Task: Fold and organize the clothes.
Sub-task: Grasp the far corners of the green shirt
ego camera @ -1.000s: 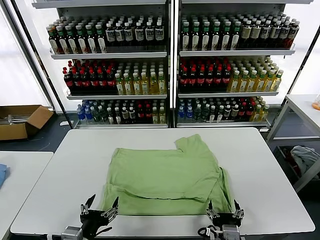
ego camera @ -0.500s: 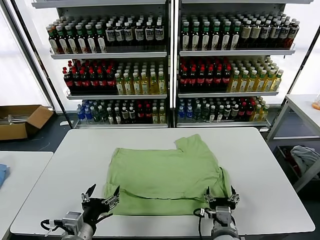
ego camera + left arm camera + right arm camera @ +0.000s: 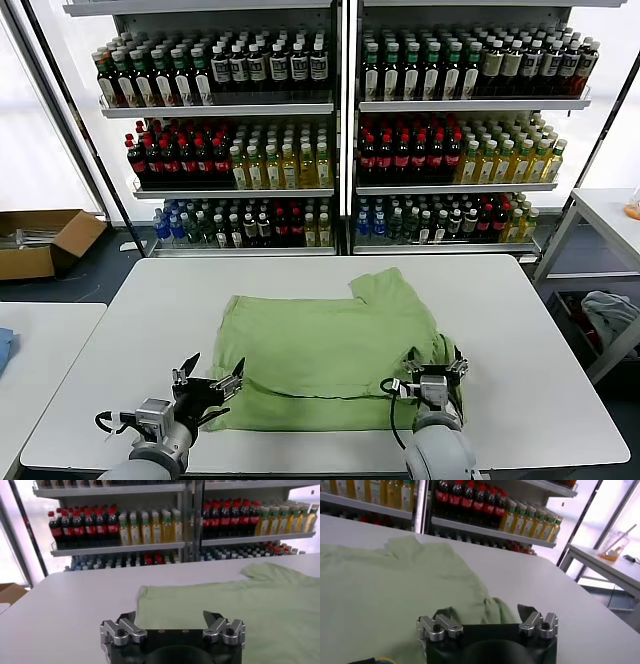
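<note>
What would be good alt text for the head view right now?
A green shirt lies partly folded on a white table. The left gripper is open at its near left corner, and the right gripper is open over its near right edge. Behind stand shelves of bottles.

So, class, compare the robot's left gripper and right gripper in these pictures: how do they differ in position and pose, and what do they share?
1. The left gripper is at the shirt's near left corner, over the white table; the right gripper is over the bunched fabric at the shirt's near right side.
2. In the head view, the left gripper angles toward the shirt, while the right gripper points straight ahead.

Both are open, low at the near edge and holding nothing.
</note>
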Available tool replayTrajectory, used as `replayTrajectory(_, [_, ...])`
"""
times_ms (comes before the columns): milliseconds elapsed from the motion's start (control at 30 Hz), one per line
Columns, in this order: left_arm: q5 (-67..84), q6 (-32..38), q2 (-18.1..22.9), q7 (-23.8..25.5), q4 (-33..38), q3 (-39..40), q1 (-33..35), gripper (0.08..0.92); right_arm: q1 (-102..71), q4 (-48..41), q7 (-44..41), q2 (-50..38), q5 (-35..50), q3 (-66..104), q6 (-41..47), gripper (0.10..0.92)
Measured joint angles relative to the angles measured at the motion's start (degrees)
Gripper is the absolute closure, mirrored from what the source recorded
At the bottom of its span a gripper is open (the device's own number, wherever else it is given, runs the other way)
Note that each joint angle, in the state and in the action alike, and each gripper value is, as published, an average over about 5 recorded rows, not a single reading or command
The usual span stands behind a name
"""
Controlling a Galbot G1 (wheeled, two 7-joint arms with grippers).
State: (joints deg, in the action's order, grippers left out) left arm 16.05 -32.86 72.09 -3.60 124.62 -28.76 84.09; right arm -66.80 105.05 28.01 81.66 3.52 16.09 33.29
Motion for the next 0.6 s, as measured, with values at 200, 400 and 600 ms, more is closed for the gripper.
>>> replayTrajectory(200, [1.18,-0.05,-1.63,1.06,-4.71,1.5,-5.67,0.177,8.27,-6.28,-0.07,1.73,2.59,0.37,-0.1,0.203])
replayTrajectory(400, [2.7,-0.11,-3.62,2.0,-10.75,3.5,-12.14,0.177,16.85,-13.76,-0.29,3.44,5.11,0.58,-0.11,0.203])
replayTrajectory(600, [5.04,-0.15,-5.65,2.69,-17.12,5.55,-18.6,0.177,25.06,-21.93,-0.86,5.3,6.71,0.7,-0.14,0.203])
